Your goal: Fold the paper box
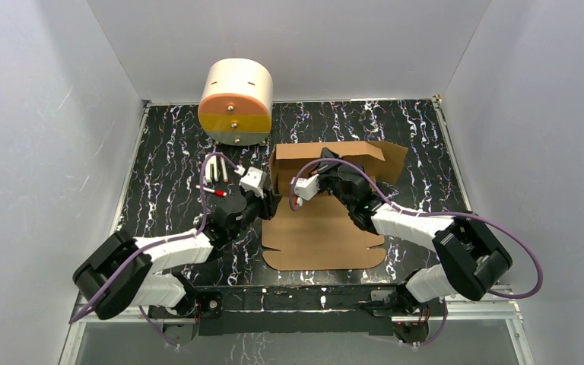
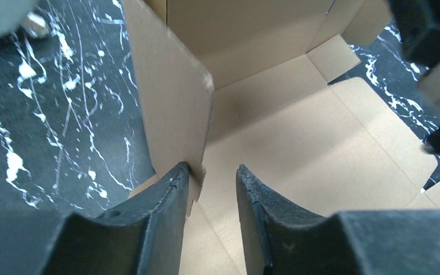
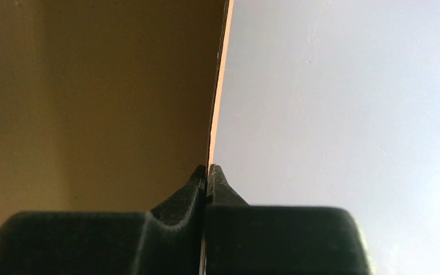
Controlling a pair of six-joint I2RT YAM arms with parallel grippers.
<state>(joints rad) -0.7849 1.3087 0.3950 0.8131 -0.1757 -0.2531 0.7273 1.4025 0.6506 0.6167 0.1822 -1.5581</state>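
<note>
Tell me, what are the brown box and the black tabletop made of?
The paper box looks like brown cardboard, matte, with creases and a raw cut edge. The tabletop looks black with white marble veining; stone or printed laminate, I cannot tell.

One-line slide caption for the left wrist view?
Left gripper, jaws parted, at the raised side flap of the paper box on the marbled table.

The paper box is plain brown, the table is black with thin white squiggly lines, the round drum is cream with an orange and yellow front, and the cables are purple.
</note>
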